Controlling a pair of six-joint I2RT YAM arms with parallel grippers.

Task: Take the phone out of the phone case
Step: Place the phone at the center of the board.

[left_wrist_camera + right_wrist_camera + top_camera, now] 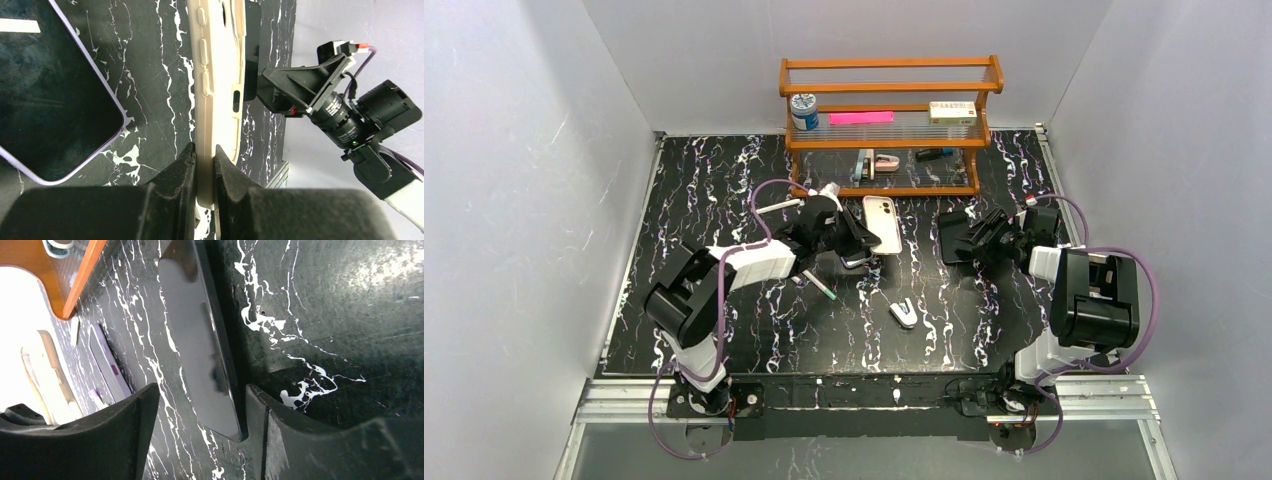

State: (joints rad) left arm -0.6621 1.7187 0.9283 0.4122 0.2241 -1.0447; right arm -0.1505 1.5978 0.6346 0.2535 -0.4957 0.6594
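Note:
My left gripper (857, 246) is shut on the lower edge of the beige phone case (883, 222) and holds it edge-on; the left wrist view shows both fingers pinching the case wall (220, 60) at the gripper (205, 150). The case looks empty. A phone with a lavender rim and dark screen (50, 90) lies flat on the table to the left of the case, and part of it shows under the gripper (861, 262). My right gripper (202, 395) is open and straddles the end of a dark, glossy phone-like slab (197, 330) lying on the table (948, 232).
A wooden rack (889, 88) with a tin, boxes and small items stands at the back. A pen (820, 288) and a small white clip-like object (903, 313) lie in the middle of the black marbled table (724, 180). White walls enclose the sides.

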